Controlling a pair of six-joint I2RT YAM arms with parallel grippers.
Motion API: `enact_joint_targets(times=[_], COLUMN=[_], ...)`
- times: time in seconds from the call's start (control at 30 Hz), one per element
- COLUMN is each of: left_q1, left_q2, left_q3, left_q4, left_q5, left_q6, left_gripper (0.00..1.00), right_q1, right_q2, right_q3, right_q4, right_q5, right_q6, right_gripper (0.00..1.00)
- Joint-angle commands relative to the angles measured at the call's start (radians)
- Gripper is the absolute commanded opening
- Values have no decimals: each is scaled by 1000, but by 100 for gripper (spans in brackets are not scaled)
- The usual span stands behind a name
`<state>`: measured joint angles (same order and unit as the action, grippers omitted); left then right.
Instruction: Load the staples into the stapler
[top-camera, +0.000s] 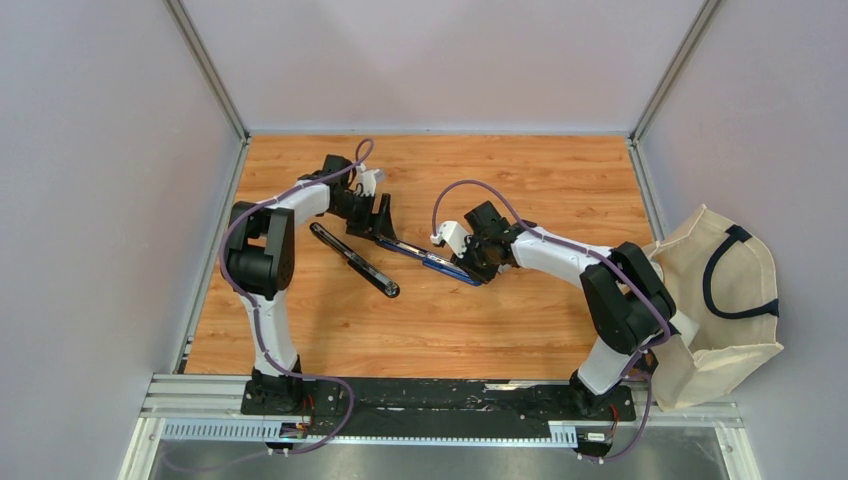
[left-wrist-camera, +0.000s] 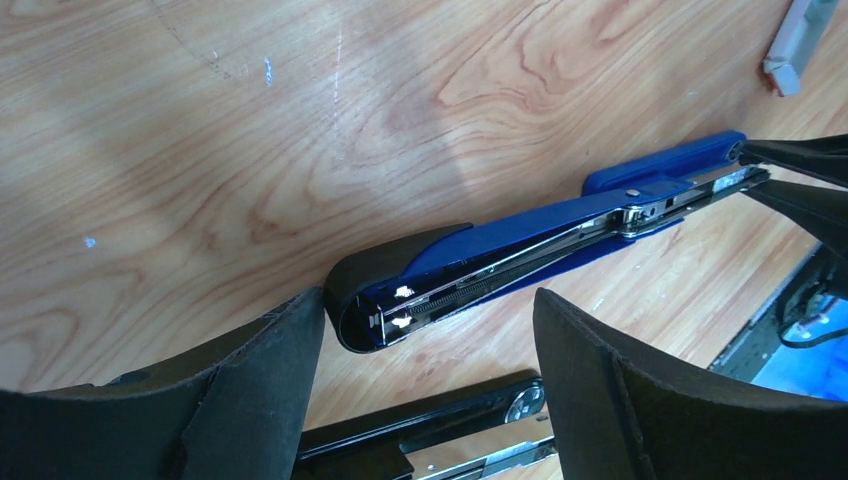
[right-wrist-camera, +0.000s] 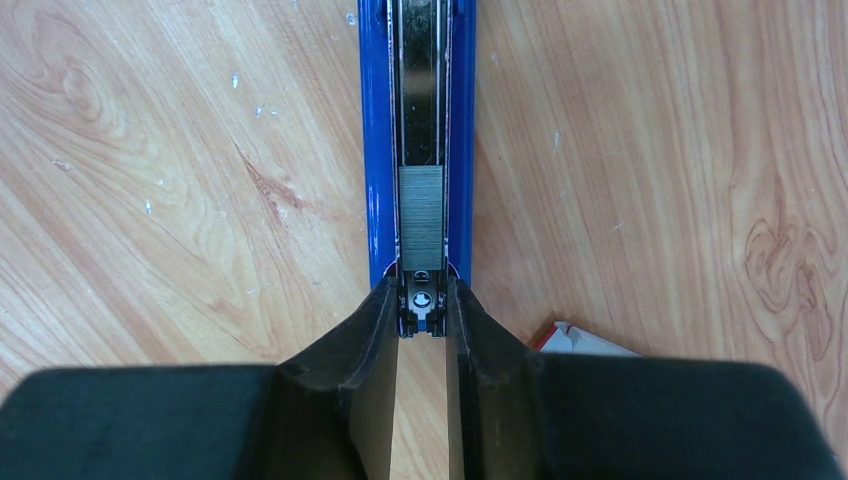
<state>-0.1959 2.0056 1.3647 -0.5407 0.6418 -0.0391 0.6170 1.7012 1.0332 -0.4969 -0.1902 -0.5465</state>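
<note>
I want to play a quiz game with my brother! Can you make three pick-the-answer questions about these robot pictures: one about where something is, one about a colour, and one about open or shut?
1. Where is the grey staple strip?
A in the cloth bag; B up in the air; C in the stapler's metal channel.
2. What colour is the stapler that the right gripper grips?
A blue; B red; C green.
3. How is the left gripper?
A shut on the staple strip; B open, one finger on each side of the stapler's front end; C shut on nothing.

Answers:
C, the right wrist view shows the strip lying in the channel.
A, its body is blue in every view.
B, the left wrist view shows wide jaws around the stapler's tip.
</note>
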Motion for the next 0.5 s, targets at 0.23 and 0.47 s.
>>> enact_joint_targets(times=[0.23,0.47], left_q1=[-34,-34], left_q2=[-50,-163], left_q3=[-7,-99], left_q4=[36,194], left_q5=[73,143], left_q6=[-1,-33], left_gripper=[84,84], right_q1=[7,12], right_q2=[28,43], right_q3=[13,16], right_q4=[24,23], right_q5=[17,18], right_q6=[2,0], right_gripper=[12,12])
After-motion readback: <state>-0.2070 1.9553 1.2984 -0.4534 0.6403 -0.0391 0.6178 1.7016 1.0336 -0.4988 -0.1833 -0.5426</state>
